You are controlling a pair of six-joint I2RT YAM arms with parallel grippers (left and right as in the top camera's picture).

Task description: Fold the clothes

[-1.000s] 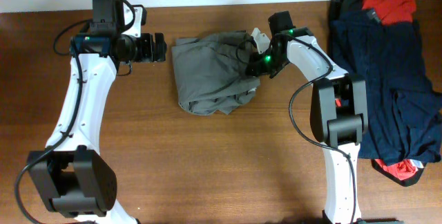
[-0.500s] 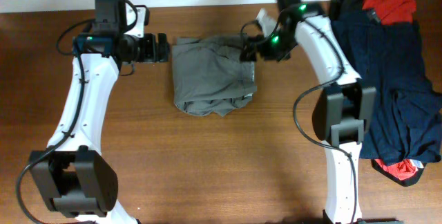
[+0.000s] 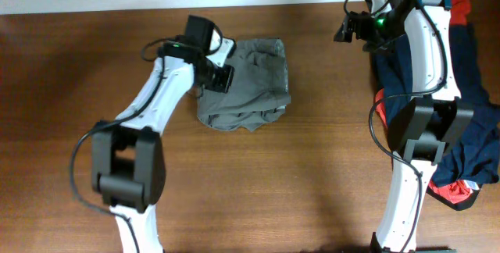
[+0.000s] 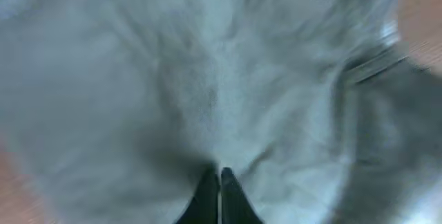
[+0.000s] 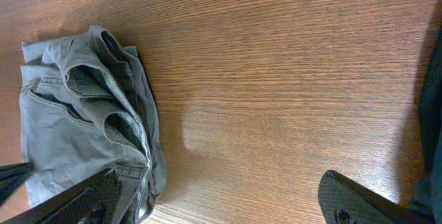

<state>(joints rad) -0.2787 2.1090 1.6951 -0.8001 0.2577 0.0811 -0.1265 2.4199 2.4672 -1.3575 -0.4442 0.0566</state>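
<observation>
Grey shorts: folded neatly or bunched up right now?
Bunched up: the shorts lie in a rumpled heap, layers overlapping unevenly, edges ragged.

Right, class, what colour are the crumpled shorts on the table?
The shorts are plain grey-khaki, seen best in the overhead view.

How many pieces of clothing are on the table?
3: grey shorts in the middle, a navy garment piled at the right edge, and a red garment showing from under it. The pile may hide more.
</observation>
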